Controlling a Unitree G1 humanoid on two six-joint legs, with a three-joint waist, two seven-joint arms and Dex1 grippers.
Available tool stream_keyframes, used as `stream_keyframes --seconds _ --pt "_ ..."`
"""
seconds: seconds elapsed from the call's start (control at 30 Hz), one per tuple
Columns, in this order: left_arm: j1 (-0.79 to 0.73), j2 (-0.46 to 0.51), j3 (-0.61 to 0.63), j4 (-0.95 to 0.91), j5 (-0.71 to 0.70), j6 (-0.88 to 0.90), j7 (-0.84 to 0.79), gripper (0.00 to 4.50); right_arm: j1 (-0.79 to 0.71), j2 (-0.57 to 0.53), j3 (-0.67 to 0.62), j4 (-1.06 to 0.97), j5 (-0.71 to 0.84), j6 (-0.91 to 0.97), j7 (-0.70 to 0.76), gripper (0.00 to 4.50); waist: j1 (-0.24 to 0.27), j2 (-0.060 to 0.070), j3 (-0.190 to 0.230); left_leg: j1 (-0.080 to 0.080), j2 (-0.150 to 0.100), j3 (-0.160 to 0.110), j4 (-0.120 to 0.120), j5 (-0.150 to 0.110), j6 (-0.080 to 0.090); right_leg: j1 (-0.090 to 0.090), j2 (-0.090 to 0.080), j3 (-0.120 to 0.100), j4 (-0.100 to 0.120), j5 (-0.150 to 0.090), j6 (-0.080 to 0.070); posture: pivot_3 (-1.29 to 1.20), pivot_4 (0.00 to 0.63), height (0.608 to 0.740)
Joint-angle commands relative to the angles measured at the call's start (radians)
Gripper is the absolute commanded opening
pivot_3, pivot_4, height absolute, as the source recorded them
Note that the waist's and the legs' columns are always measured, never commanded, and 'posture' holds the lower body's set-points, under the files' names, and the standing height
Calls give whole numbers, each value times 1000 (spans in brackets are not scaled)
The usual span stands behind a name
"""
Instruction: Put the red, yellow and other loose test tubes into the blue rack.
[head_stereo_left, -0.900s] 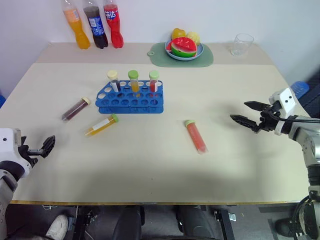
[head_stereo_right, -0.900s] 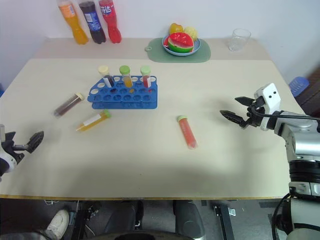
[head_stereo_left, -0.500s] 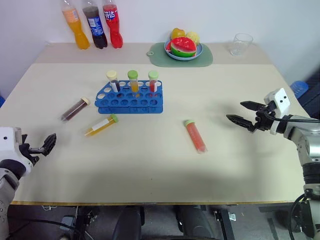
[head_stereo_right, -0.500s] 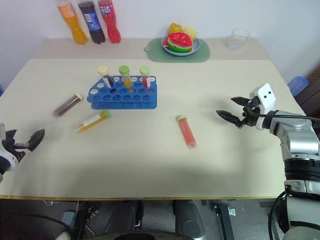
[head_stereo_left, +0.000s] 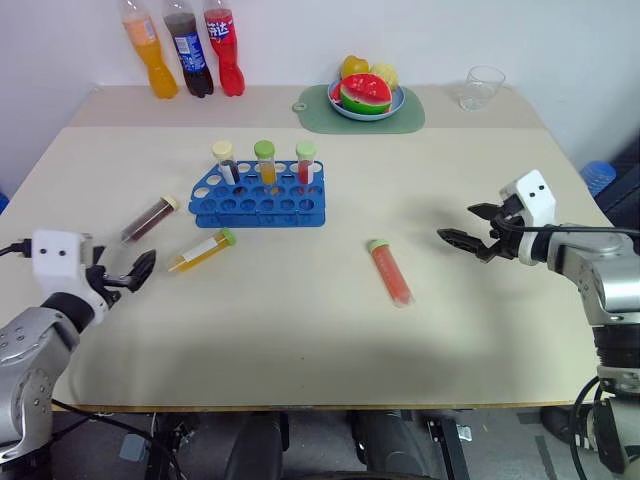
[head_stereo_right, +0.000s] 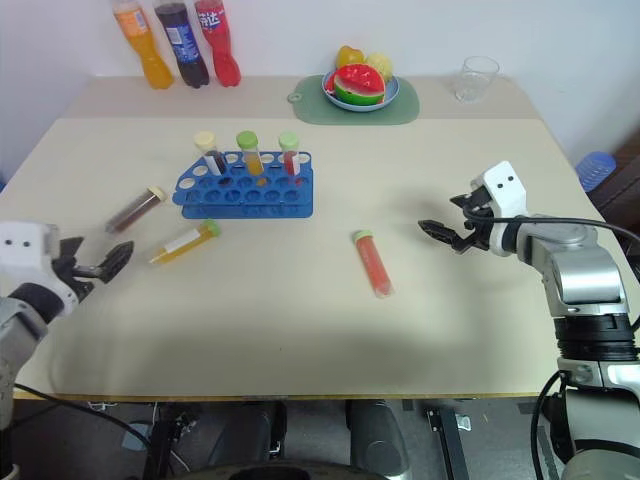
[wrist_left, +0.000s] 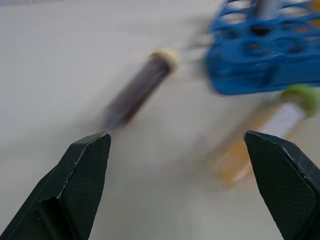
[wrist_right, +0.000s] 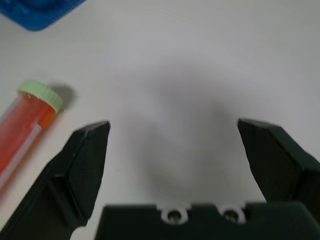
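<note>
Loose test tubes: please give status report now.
Left gripper and right gripper open, empty. Three loose test tubes, maroon, yellow, red, lie on table outside blue rack. Nothing blocks.

Both eye views look forward and down from head height over the whole table (head_stereo_left: 300, 330), sharing nearly the same scene as far as the wall. The left wrist view sits low and close, facing along its end effector (wrist_left: 180, 170) toward the blue rack (wrist_left: 265, 55). The right wrist view hangs close above the tabletop, facing the red-orange tube (wrist_right: 22, 125), which the eye views also show.
</note>
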Motion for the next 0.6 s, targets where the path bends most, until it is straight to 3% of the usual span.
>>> stream_keyframes --seconds 0.03,0.17,0.23,0.4,0.6 --pt "-43 -22 -82 -54 -22 -25 -22 4349 -80 0 -3 -149 88 335 -52 4500 2 0 0 0 0 0 0 0 0 0 0 0 0 0 0 0 150 734" --pt "-47 -4 -273 -95 15 -75 -128 4349 -174 47 23 -253 192 693 -100 4500 2 0 0 -1 0 -1 0 0 0 0 0 0 -1 0 0 0 150 734" --pt "-32 15 -361 -116 21 -120 -211 4349 -221 80 44 -241 245 783 -166 4500 1 0 0 -2 0 -1 0 0 0 -1 0 0 -1 0 0 0 150 734" --pt "-9 33 -476 -141 28 -192 -331 4349 -296 99 122 -105 431 795 -361 4500 1 0 0 -3 0 -1 0 0 0 -2 0 0 -1 0 0 0 150 734" --pt "47 53 -571 -146 88 -271 -386 4349 -447 195 210 141 644 795 -662 4500 -9 0 0 -4 0 0 0 0 0 -4 1 0 0 0 0 0 150 734"
